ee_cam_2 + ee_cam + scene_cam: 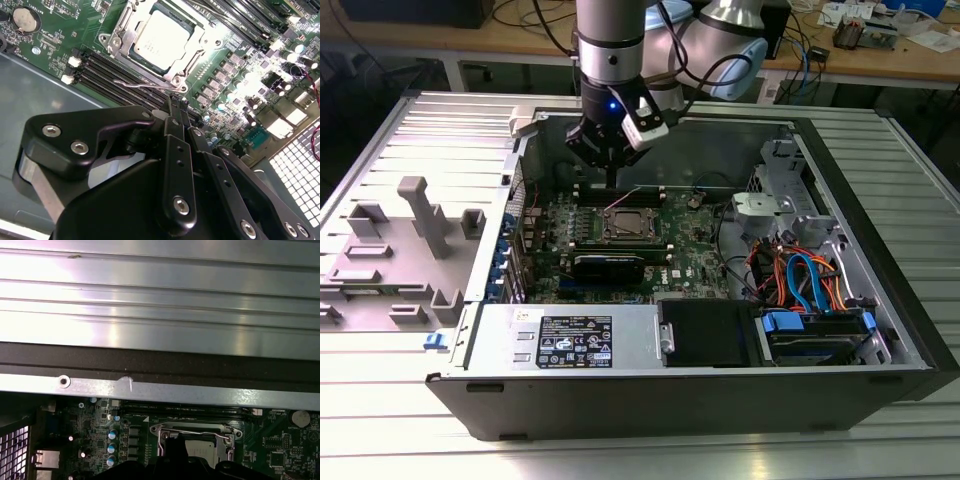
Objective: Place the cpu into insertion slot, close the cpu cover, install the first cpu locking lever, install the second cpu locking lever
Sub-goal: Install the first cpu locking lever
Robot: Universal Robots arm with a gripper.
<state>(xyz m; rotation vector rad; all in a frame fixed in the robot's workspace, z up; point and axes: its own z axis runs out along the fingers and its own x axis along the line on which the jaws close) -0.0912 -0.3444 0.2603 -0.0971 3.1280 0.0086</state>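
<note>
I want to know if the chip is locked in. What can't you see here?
Second wrist view: the picture edge cuts off one side of the cpu cover; the fingertips are close to one end of the wire lever, so contact is unclear.
First wrist view: the hand hides part of the insertion slot.
Exterior view: the cpu is too small to show whether any lever is latched.

- The cpu (162, 37) has a dull silver-grey metal top, matt and smooth.
- The cpu cover (121, 31) around it is brighter bare metal with some shine.
- The motherboard (235, 75) is a green board with a slightly glossy lacquer.
- The gripper (177, 107) is matt black, with shiny metal screws.
- The table (160, 300) is ribbed metal, smooth and strongly reflecting.
</note>
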